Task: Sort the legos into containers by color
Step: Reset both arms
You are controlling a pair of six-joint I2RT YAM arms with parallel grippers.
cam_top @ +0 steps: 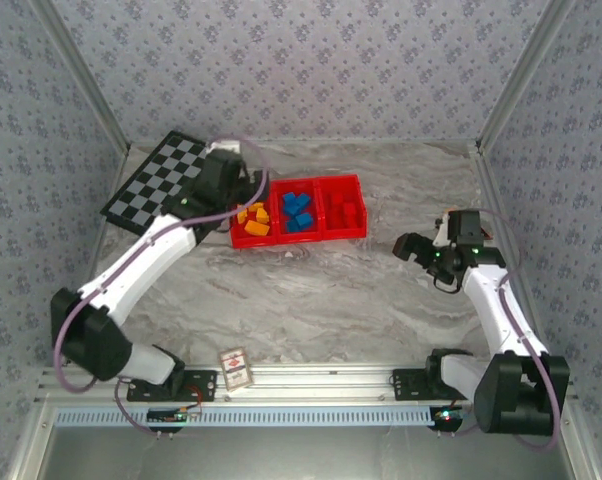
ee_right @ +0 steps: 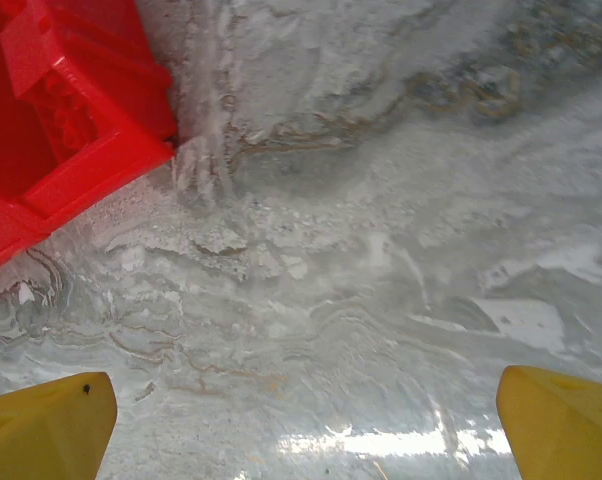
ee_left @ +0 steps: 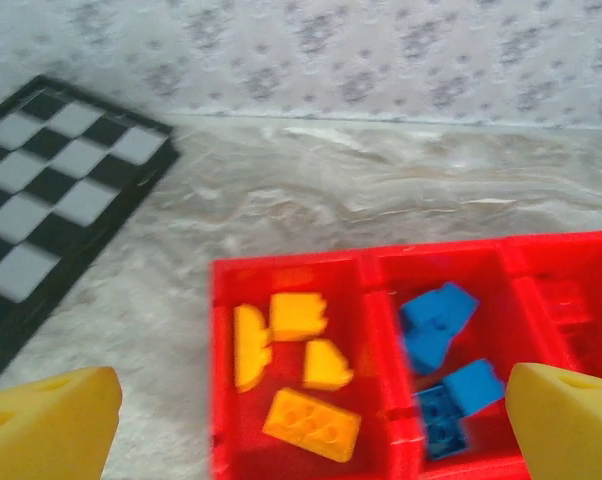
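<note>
Counter: I see a grey marbled counter (cam_top: pixel 311 290) enclosed by patterned walls.
Tray: a long red tray (cam_top: pixel 296 241) lies at the far middle of the counter, its three compartments side by side. The left wrist view shows its left and middle parts (ee_left: pixel 289 268). The right wrist view shows one corner (ee_right: pixel 106 150).
Left compartment: it holds the orange-yellow legos (cam_top: pixel 252 218). I count four in the left wrist view (ee_left: pixel 299 370), all lying flat inside the walls.
Middle compartment: it holds the blue legos (cam_top: pixel 297 211), which lie in a loose cluster (ee_left: pixel 443 355).
Right compartment: it holds the red legos (cam_top: pixel 345 212). They blend into the red walls and I cannot tell how many there are.
Left arm: the left arm (cam_top: pixel 146 262) stretches from the near-left base to the tray's left end.
Left jaws: released and holding nothing. The yellow fingertips (ee_left: pixel 51 425) stand wide apart above the tray's near side, spanning the left and middle compartments.
Right jaws: released and holding nothing. The fingertips (ee_right: pixel 46 425) stand wide apart over bare counter (ee_right: pixel 381 250), near the tray's right end and not touching it.
Checkered board: a black-and-white checkered board (cam_top: pixel 159 182) lies at the far left (ee_left: pixel 51 190). A strip of counter separates it from the tray.
Card box: a small card box (cam_top: pixel 236 368) sits at the near edge, beside the left arm's base.
</note>
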